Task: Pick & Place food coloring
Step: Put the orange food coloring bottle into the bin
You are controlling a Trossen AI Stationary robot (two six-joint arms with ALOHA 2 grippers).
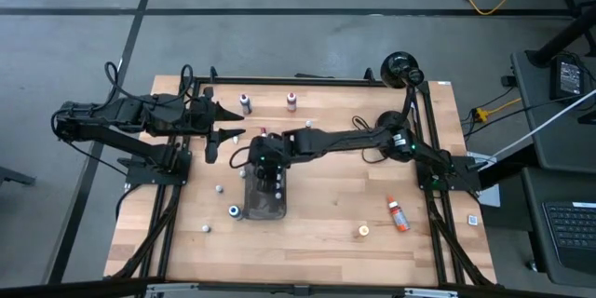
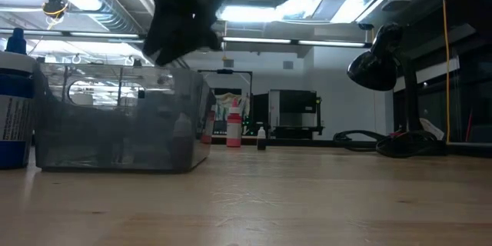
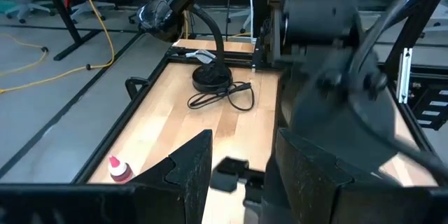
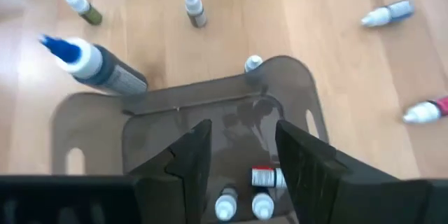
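While the right pincer (image 4: 236,155) hung over the grey tray (image 4: 91,122), fingers apart and gripping nothing, three small bottles (image 4: 262,177) lay inside the tray. Beyond its rim a blue-capped bottle (image 4: 94,66) lay just beside the wall, with smaller ones (image 4: 195,8) scattered on the counter (image 1: 335,196). Left pincer (image 1: 222,121) waited apart near the far edge, fingers parted, empty

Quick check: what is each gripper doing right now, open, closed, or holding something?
Left gripper: open, empty, waiting at the table's left side.
Right gripper: open, holding nothing, over the tray with bottles already inside.
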